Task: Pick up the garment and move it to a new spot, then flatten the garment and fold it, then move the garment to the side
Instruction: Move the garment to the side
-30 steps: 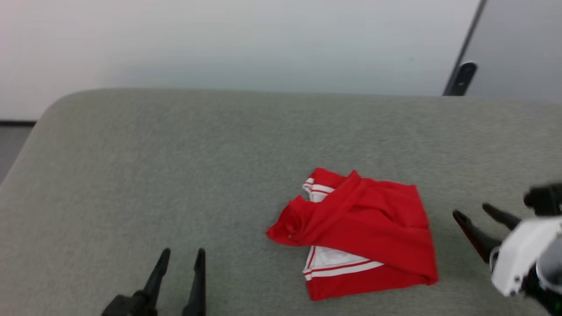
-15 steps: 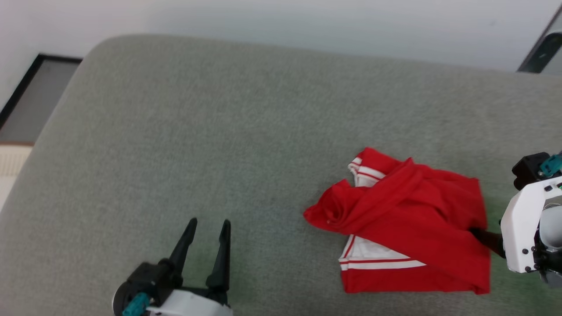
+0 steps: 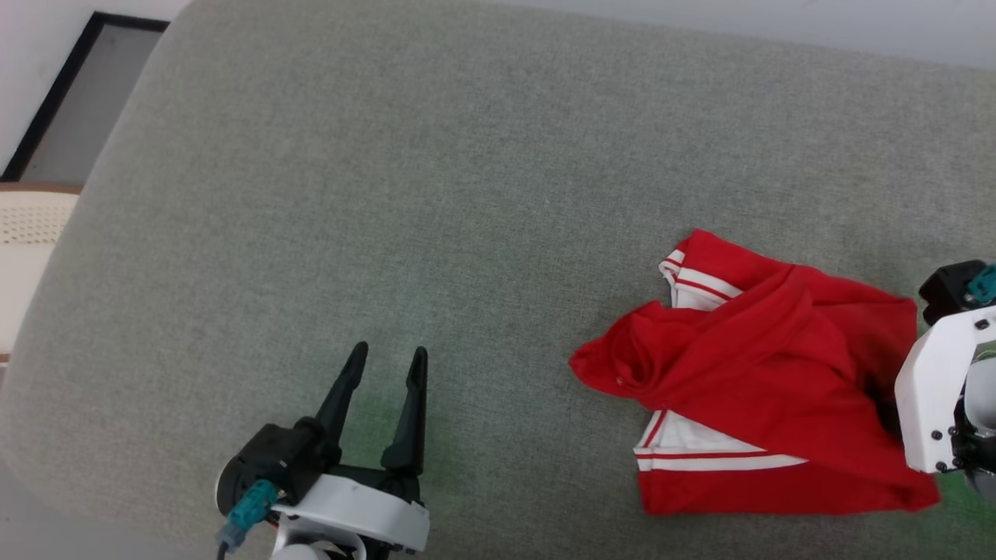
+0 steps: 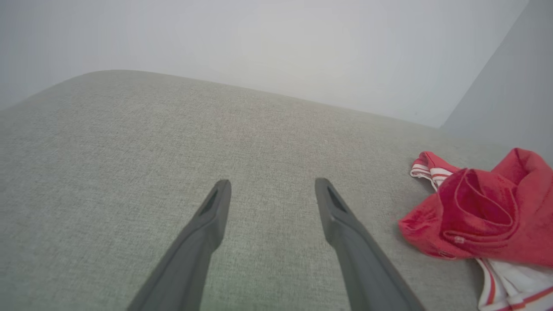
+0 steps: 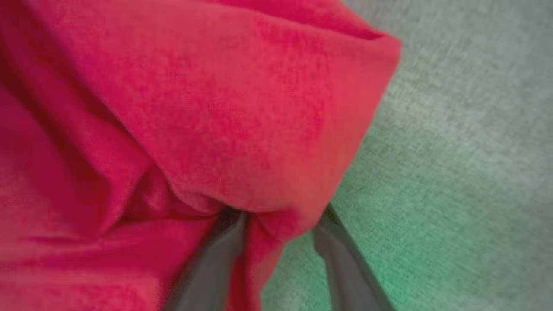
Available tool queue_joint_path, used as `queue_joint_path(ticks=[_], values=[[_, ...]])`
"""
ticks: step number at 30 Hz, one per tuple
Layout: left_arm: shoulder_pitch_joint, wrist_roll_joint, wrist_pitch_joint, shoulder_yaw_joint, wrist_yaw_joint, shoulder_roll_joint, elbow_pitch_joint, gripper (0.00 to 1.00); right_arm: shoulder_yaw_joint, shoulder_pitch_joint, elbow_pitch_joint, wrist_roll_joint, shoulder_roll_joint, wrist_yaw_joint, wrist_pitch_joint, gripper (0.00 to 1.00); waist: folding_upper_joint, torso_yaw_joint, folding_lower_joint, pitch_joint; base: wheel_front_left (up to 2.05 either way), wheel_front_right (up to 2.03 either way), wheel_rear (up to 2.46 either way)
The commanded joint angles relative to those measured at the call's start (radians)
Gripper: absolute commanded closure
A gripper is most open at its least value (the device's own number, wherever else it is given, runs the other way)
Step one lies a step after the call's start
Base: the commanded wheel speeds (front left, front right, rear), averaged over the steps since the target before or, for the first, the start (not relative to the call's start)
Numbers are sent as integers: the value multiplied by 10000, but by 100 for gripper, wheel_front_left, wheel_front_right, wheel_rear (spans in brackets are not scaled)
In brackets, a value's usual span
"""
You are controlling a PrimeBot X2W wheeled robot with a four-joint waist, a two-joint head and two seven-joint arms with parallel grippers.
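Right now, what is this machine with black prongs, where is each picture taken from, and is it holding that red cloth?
It's a two-armed robot. The wide picture is from its head camera; the others look along each wrist's fingers. A crumpled soft red garment with white striped trim lies on a grey-green fabric cushion. The left gripper is open, apart from it, holding nothing. The right gripper straddles a fold at the garment's edge, fingers apart, not pinched shut yet.

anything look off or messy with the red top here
The garment lies crumpled on the grey cushion, not flat: its left end is bunched into a lump and red fabric drapes over the white striped trim. The right gripper pokes into its right edge.
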Motion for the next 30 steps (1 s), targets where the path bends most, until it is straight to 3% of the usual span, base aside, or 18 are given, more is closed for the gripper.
queue_joint_path(ticks=[1,7,11,20,30], values=[[-118,102,-35,26,-46,-27,27,0,457,539,610,101,664,-2,-62,100,-1,-27,0,-9,0,0,0],[26,267,-36,174,-93,-36,18,0,-76,216,412,443,1113,-1,-1037,100,-1,-646,0,-350,0,0,0],[77,400,-36,287,-115,-39,-126,0,-573,162,-18,709,1022,-2,-1727,100,-1,-1359,0,-451,0,0,0],[-308,769,-35,255,-173,187,-431,0,-2288,359,-891,1121,39,-10,-2219,100,-1,-2834,0,-71,0,0,0],[-723,876,-37,147,-208,614,-844,0,-3512,-104,-538,658,-1262,-10,-2415,100,-1,-3435,0,507,0,0,0]])
